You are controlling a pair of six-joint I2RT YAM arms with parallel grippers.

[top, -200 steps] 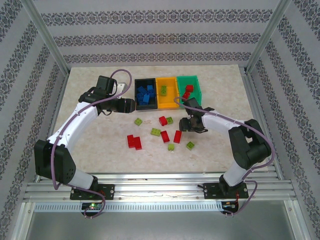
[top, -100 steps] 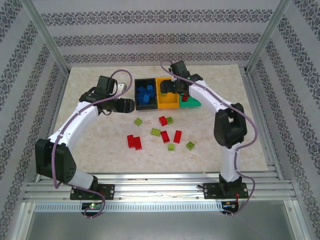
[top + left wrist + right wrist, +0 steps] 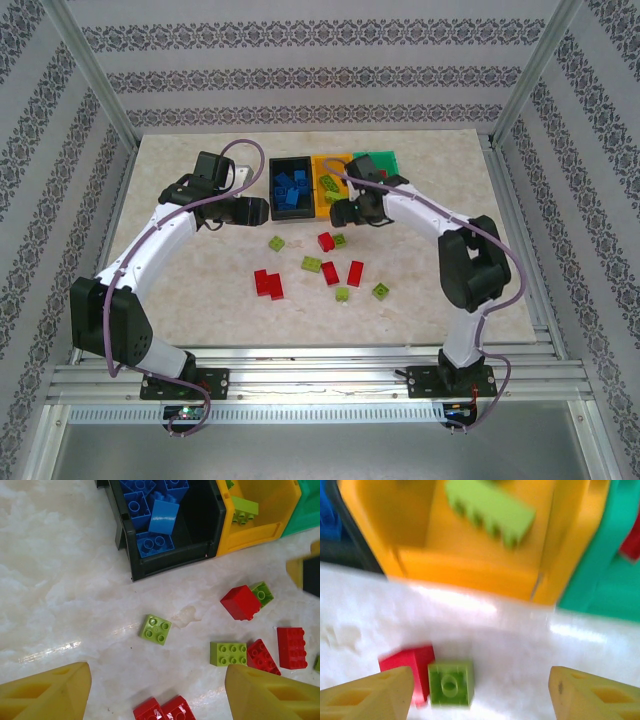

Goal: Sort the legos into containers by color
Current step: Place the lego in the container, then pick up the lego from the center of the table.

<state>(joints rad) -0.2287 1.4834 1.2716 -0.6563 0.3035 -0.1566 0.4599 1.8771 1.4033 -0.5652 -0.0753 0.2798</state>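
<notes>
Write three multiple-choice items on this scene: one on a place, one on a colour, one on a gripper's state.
1. In the top view, where does the black bin stand in the row of bins?
A. left end
B. middle
C. right end

2. What colour are the bricks in the black bin?
A. red
B. lime green
C. blue

3. How is the left gripper?
A. shut on a brick
B. open, holding nothing
C. shut, empty

Key:
1 A: the orange-yellow bin and the green bin lie to its right.
2 C: blue studs show in the left wrist view.
3 B: its fingers stand wide apart, touching no brick.
</notes>
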